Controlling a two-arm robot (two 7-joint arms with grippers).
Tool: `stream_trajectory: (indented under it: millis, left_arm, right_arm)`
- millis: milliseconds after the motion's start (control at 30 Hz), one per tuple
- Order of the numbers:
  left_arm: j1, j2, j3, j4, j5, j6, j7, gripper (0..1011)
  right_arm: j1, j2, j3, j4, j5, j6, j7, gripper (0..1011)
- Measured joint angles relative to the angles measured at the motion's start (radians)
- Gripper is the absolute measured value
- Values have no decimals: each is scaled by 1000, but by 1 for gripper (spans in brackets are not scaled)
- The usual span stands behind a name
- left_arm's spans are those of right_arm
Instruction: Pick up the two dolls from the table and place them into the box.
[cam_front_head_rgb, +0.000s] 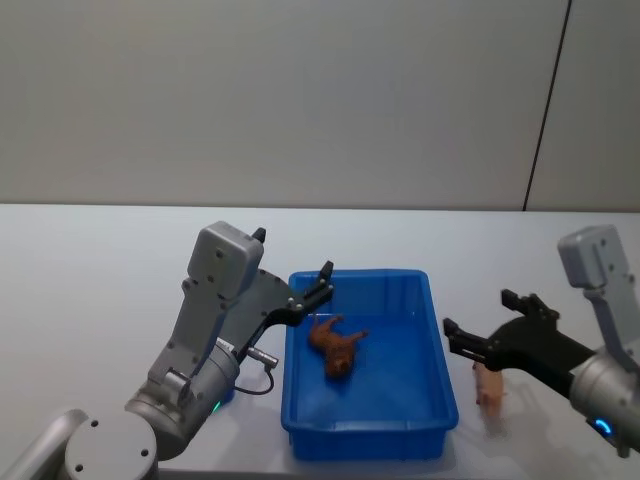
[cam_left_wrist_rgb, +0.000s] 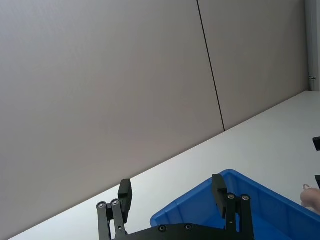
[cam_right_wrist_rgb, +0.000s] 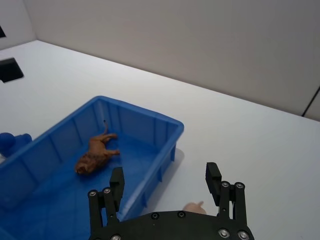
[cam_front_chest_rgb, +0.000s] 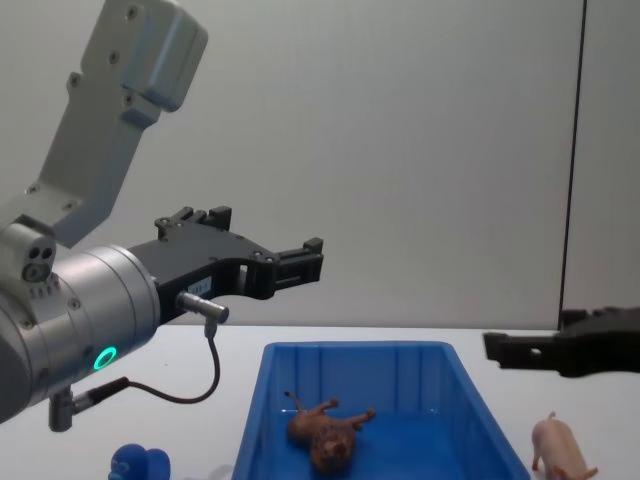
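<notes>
Glossy blue plastic box, matt white table, rough-textured brown toy lion

The left arm was bent with its elbow raised, the forearm reaching forward and inward. The left gripper was held level above the tabletop, jaws spread wide and empty. The right arm reached in from the right, and the right gripper pointed inward, its jaws likewise apart and empty.
</notes>
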Motion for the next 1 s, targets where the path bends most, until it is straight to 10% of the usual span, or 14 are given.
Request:
stream_trajectory:
  millis: [1000]
  left_arm:
    - [0, 0, 0, 0, 0, 0, 0, 1001]
  right_arm:
    - [-70, 38, -5, 29, -46, 86, -34, 1001]
